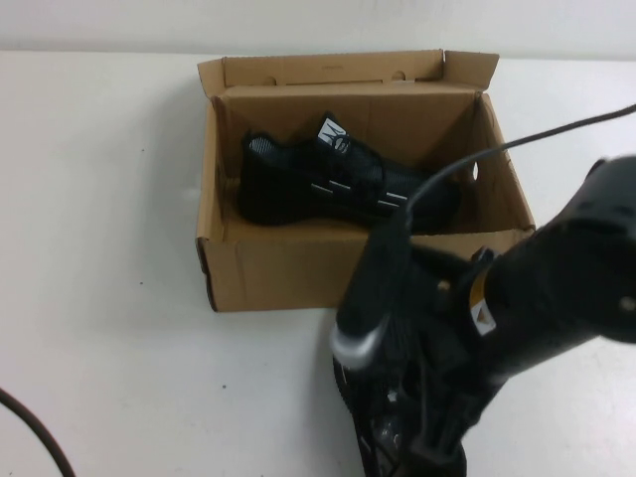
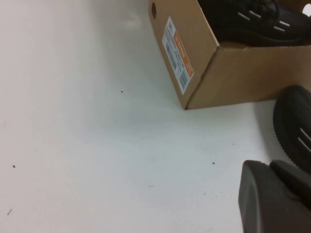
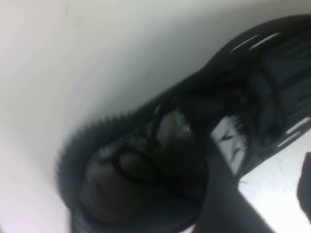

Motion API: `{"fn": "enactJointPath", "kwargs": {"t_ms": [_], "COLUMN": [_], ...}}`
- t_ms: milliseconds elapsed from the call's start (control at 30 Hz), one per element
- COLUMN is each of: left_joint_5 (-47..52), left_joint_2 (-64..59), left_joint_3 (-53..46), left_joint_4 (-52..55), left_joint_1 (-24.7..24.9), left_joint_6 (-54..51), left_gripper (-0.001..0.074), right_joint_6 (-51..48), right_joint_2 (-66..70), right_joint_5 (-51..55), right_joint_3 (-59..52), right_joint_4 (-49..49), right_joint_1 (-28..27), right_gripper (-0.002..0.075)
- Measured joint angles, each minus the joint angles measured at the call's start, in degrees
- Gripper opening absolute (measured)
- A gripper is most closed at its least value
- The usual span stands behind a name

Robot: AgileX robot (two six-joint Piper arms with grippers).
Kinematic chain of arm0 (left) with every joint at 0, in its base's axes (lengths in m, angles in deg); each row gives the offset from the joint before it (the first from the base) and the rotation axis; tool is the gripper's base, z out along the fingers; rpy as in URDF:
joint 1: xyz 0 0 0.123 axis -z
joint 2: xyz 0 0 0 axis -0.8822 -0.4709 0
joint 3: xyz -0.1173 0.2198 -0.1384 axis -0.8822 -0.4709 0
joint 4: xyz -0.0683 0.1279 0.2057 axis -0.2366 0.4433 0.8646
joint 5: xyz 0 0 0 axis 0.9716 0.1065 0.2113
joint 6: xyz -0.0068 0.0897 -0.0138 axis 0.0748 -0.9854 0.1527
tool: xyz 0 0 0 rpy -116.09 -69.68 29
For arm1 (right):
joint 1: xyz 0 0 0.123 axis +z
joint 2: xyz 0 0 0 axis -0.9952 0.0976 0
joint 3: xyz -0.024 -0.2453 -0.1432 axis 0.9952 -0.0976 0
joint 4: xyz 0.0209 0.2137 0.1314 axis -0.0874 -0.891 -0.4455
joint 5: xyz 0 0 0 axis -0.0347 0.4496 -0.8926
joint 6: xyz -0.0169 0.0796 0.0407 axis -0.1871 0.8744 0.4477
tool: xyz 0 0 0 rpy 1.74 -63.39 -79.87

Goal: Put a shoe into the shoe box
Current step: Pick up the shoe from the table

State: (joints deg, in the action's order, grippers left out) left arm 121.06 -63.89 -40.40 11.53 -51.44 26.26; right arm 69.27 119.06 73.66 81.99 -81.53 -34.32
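1. One black knit sneaker [image 1: 338, 184] already lies in the open shoe box [image 1: 268, 268], long axis left to right.
2. The second sneaker [image 1: 383, 432] sits on the table [image 1: 109, 298] near the box's front wall, right under the right gripper [image 1: 402, 417].
3. Right gripper's jaws are still above it, part-open; they don't hold it yet.
4. Left gripper [image 2: 277, 199] is closed and empty, well above the table left of the second sneaker.

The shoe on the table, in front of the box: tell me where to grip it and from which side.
Grip the shoe at the rim of its foot opening, beside the tongue, coming from above. It lies upright with the opening facing up, so one finger can go inside. The right gripper hangs right over it; the left gripper is shut, off to the side near the box.
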Motion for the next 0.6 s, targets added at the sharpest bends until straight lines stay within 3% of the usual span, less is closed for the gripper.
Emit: {"fn": "enactJointPath", "kwargs": {"t_ms": [233,400,600], "left_joint_5": [0.10,0.47,0.49], "left_joint_2": [0.00,0.00,0.00], "left_joint_3": [0.00,0.00,0.00], "left_joint_4": [0.00,0.00,0.00], "left_joint_1": [0.00,0.00,0.00], "left_joint_6": [0.00,0.00,0.00], "left_gripper": [-0.0003,-0.0003,-0.0003], "right_joint_6": [25.81,31.00,38.47], "right_joint_2": [-1.49,-1.49,1.01], "right_joint_5": [5.55,6.63,7.20], "right_joint_3": [6.38,6.62,6.28], "right_joint_4": [-9.04,-18.48,-19.14], "right_joint_1": [0.00,0.00,0.00], "right_gripper": [0.0306,0.0306,0.0306]}}
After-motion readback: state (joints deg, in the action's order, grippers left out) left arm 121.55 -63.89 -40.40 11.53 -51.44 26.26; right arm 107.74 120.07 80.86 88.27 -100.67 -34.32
